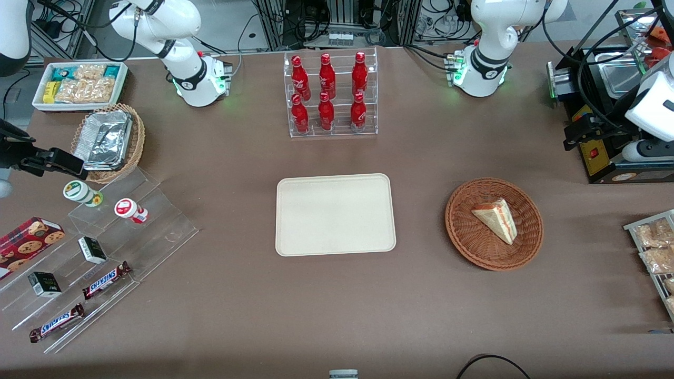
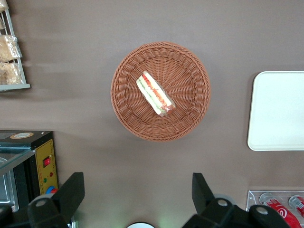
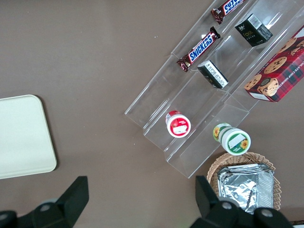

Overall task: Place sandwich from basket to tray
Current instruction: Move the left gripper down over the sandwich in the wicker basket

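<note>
Brown tabletop; sandwich in basket; gripper spread wide above; tray bare.

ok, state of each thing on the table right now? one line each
sandwich: lying in the basket, wrapped, untouched
basket: on the table, holds only the sandwich
tray: flat on the table, nothing on it
gripper: open, high above the table, holding nothing
bottles: six, upright in the clear rack, capped
foil containers: stacked in the tan basket
Snickers bars: two, lying on the clear steps
</note>
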Controlling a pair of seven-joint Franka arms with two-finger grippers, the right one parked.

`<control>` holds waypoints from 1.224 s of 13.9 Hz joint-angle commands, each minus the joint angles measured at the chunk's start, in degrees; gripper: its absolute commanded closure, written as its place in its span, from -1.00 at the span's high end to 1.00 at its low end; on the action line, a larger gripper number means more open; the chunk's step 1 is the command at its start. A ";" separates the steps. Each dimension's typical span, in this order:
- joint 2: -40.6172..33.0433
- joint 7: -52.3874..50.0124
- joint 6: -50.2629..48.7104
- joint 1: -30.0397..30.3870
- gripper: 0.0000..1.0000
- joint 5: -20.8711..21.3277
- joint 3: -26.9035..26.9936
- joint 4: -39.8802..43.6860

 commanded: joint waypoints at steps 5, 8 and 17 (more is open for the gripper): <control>3.25 0.63 -0.42 -0.27 1.00 0.83 0.12 0.25; 4.84 -1.12 7.38 -0.36 1.00 1.01 0.04 -5.88; 4.75 -26.60 49.21 -1.94 1.00 1.19 -1.55 -35.15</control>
